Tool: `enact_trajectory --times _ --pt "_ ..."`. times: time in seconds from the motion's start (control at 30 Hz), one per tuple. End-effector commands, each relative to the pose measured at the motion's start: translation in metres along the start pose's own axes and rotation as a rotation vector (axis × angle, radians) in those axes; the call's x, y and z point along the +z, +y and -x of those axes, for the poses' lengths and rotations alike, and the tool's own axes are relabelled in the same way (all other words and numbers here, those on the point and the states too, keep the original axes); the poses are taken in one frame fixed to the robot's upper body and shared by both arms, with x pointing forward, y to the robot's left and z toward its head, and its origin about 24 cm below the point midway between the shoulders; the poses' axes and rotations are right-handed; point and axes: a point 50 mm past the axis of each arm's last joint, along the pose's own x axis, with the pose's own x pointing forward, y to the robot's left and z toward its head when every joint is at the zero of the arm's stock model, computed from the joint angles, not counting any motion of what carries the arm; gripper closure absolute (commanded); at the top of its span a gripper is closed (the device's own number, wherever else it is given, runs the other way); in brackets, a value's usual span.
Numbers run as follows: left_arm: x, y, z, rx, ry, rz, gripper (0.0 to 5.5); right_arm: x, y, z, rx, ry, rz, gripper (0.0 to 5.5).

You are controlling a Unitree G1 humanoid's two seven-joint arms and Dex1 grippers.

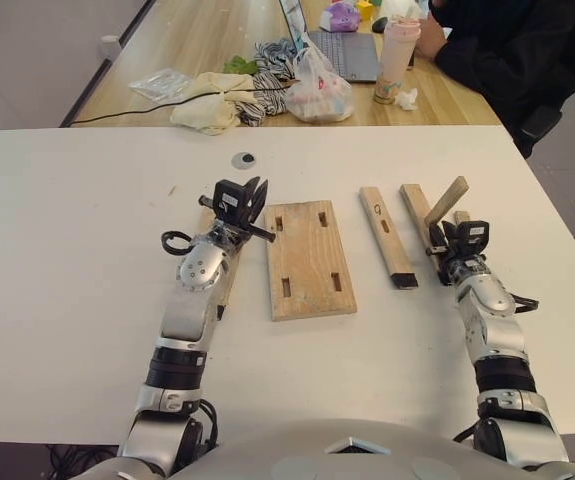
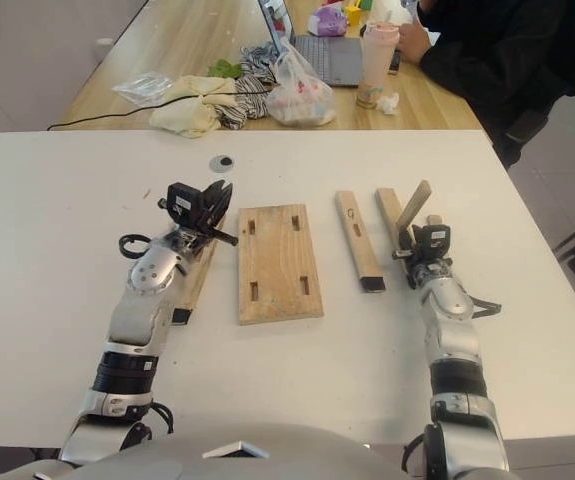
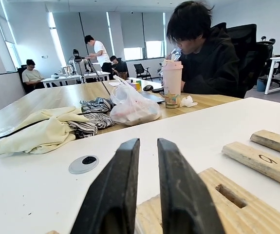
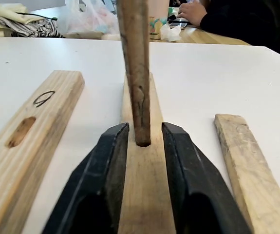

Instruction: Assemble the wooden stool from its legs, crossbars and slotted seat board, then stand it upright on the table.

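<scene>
Wooden stool parts lying loose on the white table (image 1: 67, 250), one gripper on either side of them.
Slotted seat board (image 1: 310, 258) flat mid-table, slots facing up. To its left, left gripper (image 3: 148, 144) hovering above a leg (image 2: 197, 280) lying under that arm, fingers (image 3: 113, 195) parted by a narrow gap and gripping nothing. To the board's right, a marked leg (image 1: 387, 235), then a second leg (image 1: 414, 203) with a crossbar (image 1: 449, 200) standing tilted on it. Right gripper (image 4: 145, 127) low over that second leg, fingers (image 4: 101, 180) spread to either side of the crossbar's foot, a gap showing on one side. Another wooden piece (image 4: 247, 165) just beside.
</scene>
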Motion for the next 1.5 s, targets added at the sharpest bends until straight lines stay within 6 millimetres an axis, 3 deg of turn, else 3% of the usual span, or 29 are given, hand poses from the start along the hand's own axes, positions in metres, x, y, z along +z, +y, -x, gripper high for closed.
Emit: enact_trajectory --times 0.03,0.2,0.3,0.4,0.53,0.67,0.77,0.9,0.97,1.13,1.3,1.4,1.5 --pt "-0.003 -0.003 0.007 0.056 -0.005 -0.001 4.88 -0.017 0.009 0.030 0.182 0.316 0.002 3.67" --pt "-0.007 -0.003 0.009 0.112 -0.011 0.011 4.88 0.031 -0.012 0.033 0.270 0.424 0.161 2.74" --pt "-0.008 -0.002 0.010 0.128 -0.016 0.012 4.88 0.047 -0.020 0.033 0.250 0.423 0.216 2.28" --pt "-0.009 -0.001 0.010 0.140 -0.020 0.014 4.88 0.057 -0.025 0.028 0.213 0.400 0.241 2.15" --pt "-0.009 -0.003 0.005 0.123 -0.024 0.009 4.88 0.047 -0.025 0.024 0.207 0.447 0.212 2.15" --pt "-0.006 -0.001 0.000 0.095 -0.030 -0.004 4.88 0.018 -0.024 0.027 0.208 0.554 0.121 2.15" --pt "-0.006 0.001 -0.002 0.083 -0.029 -0.016 4.88 0.004 -0.025 0.029 0.197 0.591 0.087 2.66" --pt "-0.006 0.009 -0.005 0.147 -0.038 -0.091 4.88 0.003 -0.023 0.028 0.191 0.566 0.058 3.37" --pt "-0.006 0.008 -0.004 0.117 -0.054 0.023 4.88 0.008 -0.027 0.024 0.156 0.524 0.052 3.48" --pt "0.018 0.003 0.005 -0.051 -0.226 0.474 4.16 0.043 -0.026 0.010 0.207 0.385 0.065 3.48" --pt "0.040 -0.006 0.014 -0.334 -0.373 0.845 3.46 0.126 0.005 -0.015 0.444 0.042 0.076 3.48" --pt "0.050 -0.006 0.018 -0.443 -0.449 0.983 3.01 0.165 0.029 -0.008 0.707 -0.119 -0.014 3.48" --pt "0.058 -0.004 0.022 -0.509 -0.490 1.031 2.59 0.182 0.041 0.007 0.926 -0.130 -0.028 3.48"
